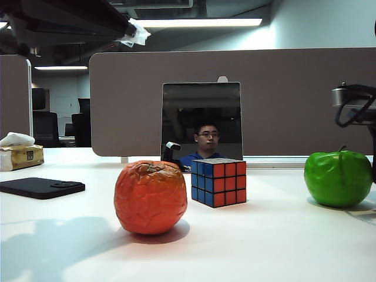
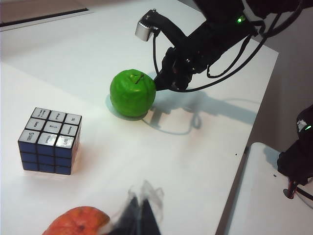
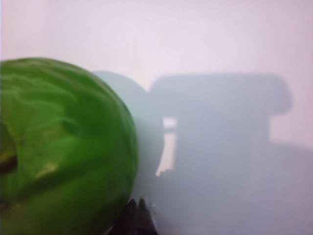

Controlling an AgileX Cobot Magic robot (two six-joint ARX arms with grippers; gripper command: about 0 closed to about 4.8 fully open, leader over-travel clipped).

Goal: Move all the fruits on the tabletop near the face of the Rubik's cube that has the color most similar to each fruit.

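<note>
Right end effector [image 2: 161, 81] is seen beside the apple [image 2: 132, 93], left end effector [image 2: 139, 205] above the orange fruit [image 1: 150, 197]; both are shut. The orange fruit is judged placed by the cube's [image 1: 218, 182] blue face; the apple is left on the desk [image 1: 276, 241].

A black phone [image 1: 41, 187] was seen lying flat at the left of the desk, and a tissue box [image 1: 20, 155] with a white tissue pulled up from it stood farther back on the same side. A grey partition panel [image 1: 282, 100] was set along the far edge. A dark monitor [image 1: 201, 114] was placed in front of it at the middle, and a man with glasses [image 1: 207, 141] was seen in its lower part. Ceiling strip lights [image 1: 200, 22] were lit overhead.
</note>
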